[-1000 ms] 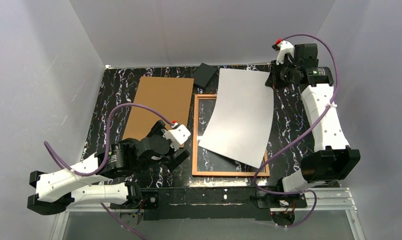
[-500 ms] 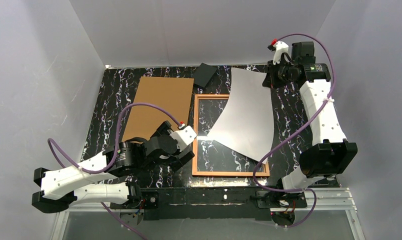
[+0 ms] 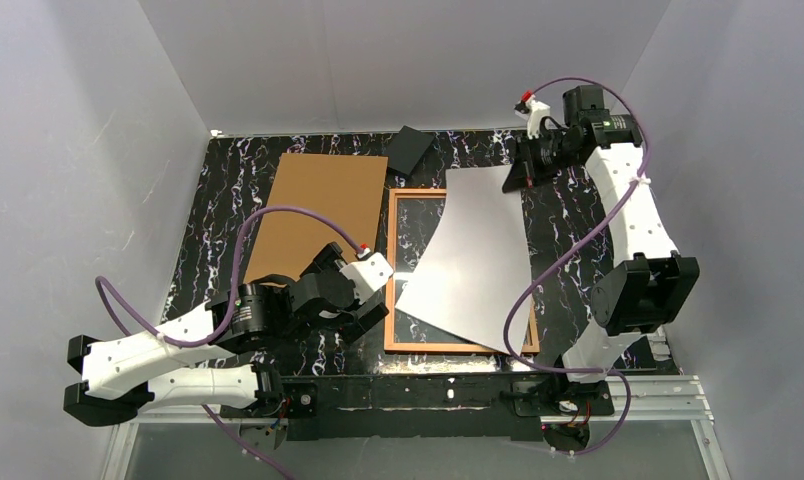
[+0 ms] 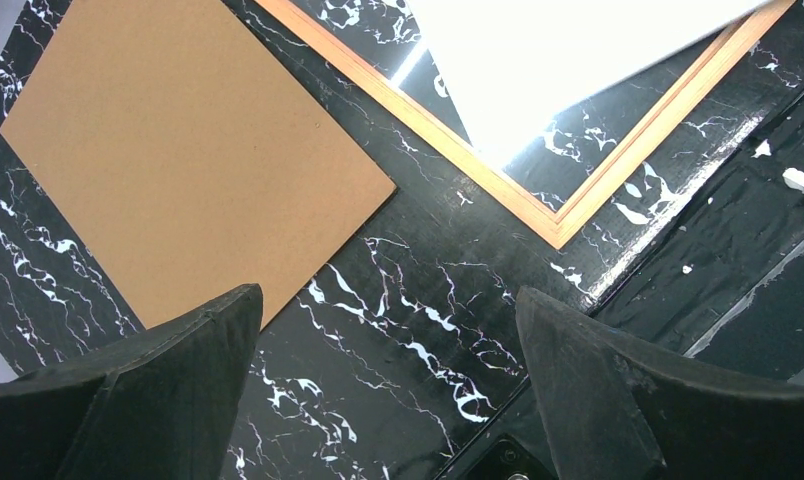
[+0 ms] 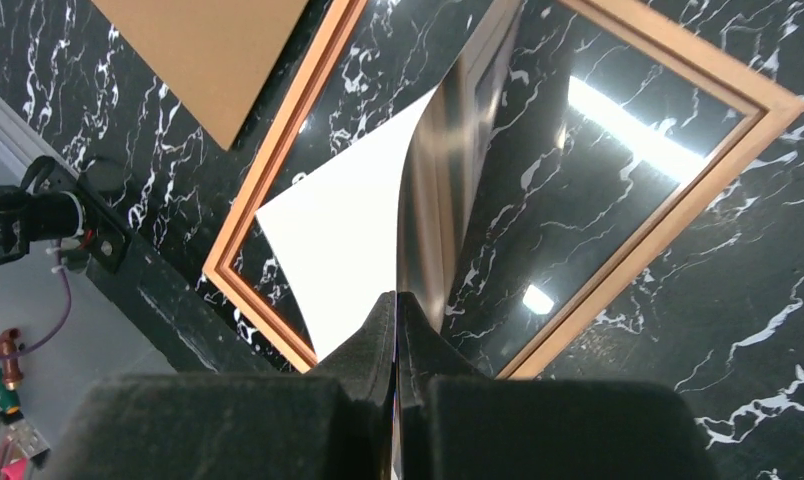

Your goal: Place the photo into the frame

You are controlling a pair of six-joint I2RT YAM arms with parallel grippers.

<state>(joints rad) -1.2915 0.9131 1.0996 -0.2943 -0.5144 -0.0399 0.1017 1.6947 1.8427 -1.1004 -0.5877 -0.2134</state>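
Top external: high behind near edge, whole bench [image 3: 216,232] in view. Left wrist: close above near-left area, facing down. Right wrist: higher, near far-right corner, facing down. Shared by all: the frame [image 3: 438,347], the photo [image 3: 473,260], brown board [image 3: 323,210].

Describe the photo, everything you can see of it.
The photo is a large thin sheet with its plain white-grey side up, bowed rather than flat. The right gripper is shut on its far right corner, holding that end raised. It slants across the orange frame, covering most of the opening, and its near corner overlaps the near border.
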